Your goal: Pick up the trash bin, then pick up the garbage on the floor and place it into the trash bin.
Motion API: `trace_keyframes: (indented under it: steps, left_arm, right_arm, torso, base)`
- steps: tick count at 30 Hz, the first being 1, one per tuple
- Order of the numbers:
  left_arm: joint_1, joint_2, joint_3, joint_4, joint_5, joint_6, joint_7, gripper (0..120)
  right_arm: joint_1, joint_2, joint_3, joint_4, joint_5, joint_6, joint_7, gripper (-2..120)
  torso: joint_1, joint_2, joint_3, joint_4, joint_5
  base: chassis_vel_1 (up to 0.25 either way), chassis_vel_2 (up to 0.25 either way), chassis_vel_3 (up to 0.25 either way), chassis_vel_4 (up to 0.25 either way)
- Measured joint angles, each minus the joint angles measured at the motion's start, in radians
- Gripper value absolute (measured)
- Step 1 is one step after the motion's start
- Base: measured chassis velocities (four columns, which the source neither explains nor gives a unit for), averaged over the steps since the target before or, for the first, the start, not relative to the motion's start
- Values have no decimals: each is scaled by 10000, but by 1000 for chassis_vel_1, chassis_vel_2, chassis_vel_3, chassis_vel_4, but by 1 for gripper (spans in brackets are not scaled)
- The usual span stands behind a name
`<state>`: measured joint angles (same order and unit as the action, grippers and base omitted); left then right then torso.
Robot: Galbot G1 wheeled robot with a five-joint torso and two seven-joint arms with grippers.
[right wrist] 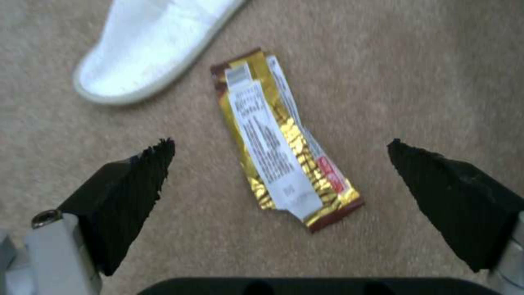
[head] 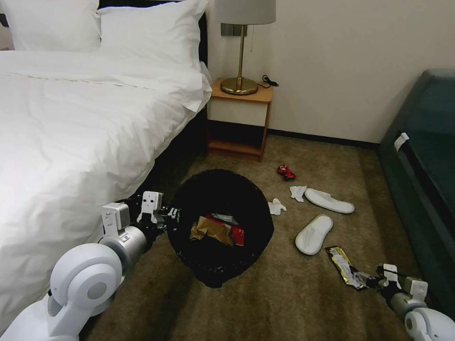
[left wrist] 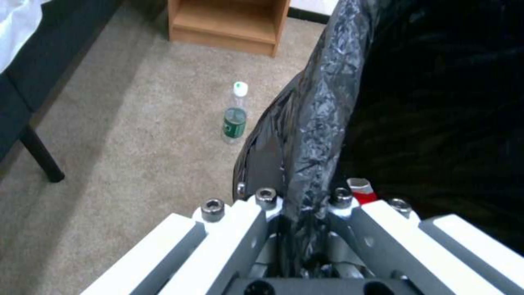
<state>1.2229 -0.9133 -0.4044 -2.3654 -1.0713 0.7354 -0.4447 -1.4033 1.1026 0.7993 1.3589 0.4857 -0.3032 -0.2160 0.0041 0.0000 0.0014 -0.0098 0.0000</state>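
Left arm fills the lower-left of the head view, its left gripper (head: 173, 213) clamped on the near rim of the trash bin (head: 222, 189) — the left wrist view shows the black liner edge pinched between the closed fingers (left wrist: 262, 205). The bin is held tilted, mouth facing the camera, beside the bed (head: 71, 132); a brown paper bag (head: 211, 229) and a red packet (head: 237, 234) lie inside. Right gripper (head: 372, 280) sits low at the bottom-right, jaws spread wide, hovering just over the gold wrapper (head: 345, 266) on the floor (head: 294, 293); in the right wrist view the wrapper (right wrist: 286, 164) lies between the two black fingertips (right wrist: 136, 180), not touched. Two white slippers lie just beyond — the near slipper (head: 313, 234) beside the wrapper, the far slipper (head: 329, 200) behind it. Two crumpled tissues (head: 277, 207) are between the slippers and the bin, a crushed red can (head: 286, 172) farther back toward the nightstand (head: 239, 121). A green-labelled bottle (left wrist: 236, 119) stands on the carpet beyond the bin, toward the nightstand, seen from the left wrist.
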Motion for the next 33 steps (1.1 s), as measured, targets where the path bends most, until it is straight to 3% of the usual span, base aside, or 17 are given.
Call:
trace_keyframes:
  steps: [11, 20, 23, 33]
  left_arm:
    - [-13, 231, -18, -177, -322, 0, -69, 1]
    - [163, 252, -35, -284, -337, 0, -94, 1]
    - [111, 265, -27, -273, -338, 0, -81, 1]
    - [129, 280, -35, -254, -330, 0, -76, 1]
  right_arm:
    - [626, 369, -313, -856, -363, 206, 40, 100]
    - [2001, 623, -765, -2268, -749, 440, 57, 100]
    - [2978, 691, -1069, -3378, -1016, 518, 58, 100]
    - [3311, 650, -1203, -3996, -1128, 551, 20, 100]
  torso:
    - [0, 0, 0, -1, -1]
    - [0, 0, 0, 2, -3]
    - [0, -1, 1, 1, -1]
    - [-2, 0, 0, 0, -2]
  base:
    - [0, 0, 0, 0]
    - [0, 0, 0, 0]
    - [0, 0, 0, 0]
    - [0, 0, 0, 0]
